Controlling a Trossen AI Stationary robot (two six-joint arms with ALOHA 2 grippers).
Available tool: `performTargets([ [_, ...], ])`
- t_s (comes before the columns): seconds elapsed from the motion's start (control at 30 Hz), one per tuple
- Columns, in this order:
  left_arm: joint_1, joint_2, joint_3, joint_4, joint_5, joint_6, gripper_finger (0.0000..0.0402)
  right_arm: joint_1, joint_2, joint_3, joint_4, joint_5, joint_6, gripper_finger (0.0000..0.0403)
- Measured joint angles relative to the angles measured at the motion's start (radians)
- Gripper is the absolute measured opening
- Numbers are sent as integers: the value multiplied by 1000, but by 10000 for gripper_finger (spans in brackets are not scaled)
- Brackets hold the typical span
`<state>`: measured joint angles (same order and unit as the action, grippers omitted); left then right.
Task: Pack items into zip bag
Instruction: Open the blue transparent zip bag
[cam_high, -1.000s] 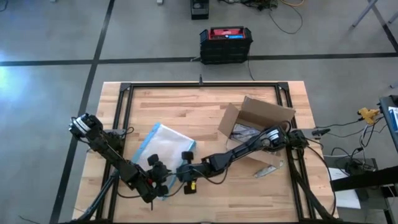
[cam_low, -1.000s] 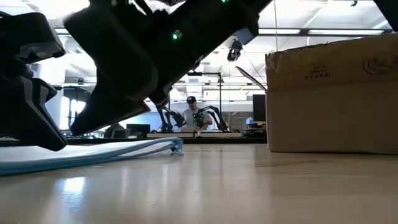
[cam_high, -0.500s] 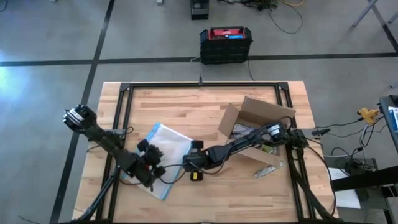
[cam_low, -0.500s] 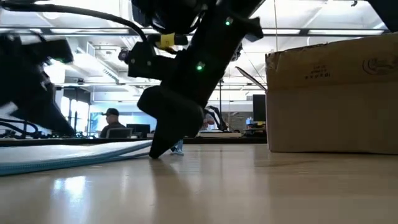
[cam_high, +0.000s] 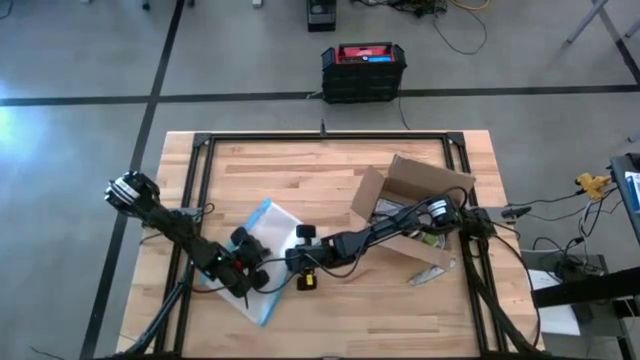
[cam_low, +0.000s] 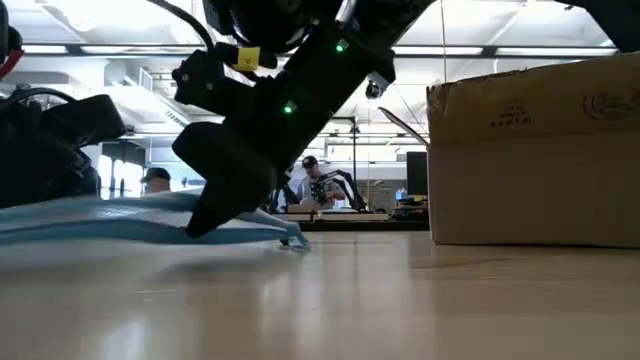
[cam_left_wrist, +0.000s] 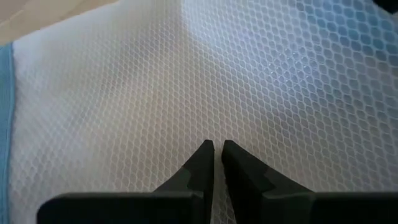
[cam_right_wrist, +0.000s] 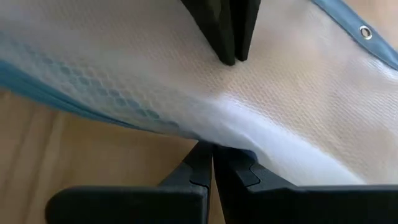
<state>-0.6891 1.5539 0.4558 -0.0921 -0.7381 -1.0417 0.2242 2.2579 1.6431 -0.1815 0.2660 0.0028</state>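
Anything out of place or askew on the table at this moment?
The zip bag lies skewed to the table edges, and in the low view its near end is raised off the wood. Both shut grippers are on it: the left gripper against its mesh face, the right gripper at its edge. The cardboard box sits open, flaps splayed.

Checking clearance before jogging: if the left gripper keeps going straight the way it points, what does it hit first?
The zip bag. The left gripper, jaws shut, points into its honeycomb-textured surface with nothing in between. It looks almost touching, though depth is unclear; the high view shows it over the bag too.
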Motion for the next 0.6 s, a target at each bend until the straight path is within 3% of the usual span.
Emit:
performTargets([
  [0.27, -1, -2, 55, -123, 34, 12, 25, 32, -28, 2, -20, -42, 25, 0],
  [0.6, 0, -2, 74, -136, 32, 5, 25, 40, -58, 3, -17, -30, 23, 0],
])
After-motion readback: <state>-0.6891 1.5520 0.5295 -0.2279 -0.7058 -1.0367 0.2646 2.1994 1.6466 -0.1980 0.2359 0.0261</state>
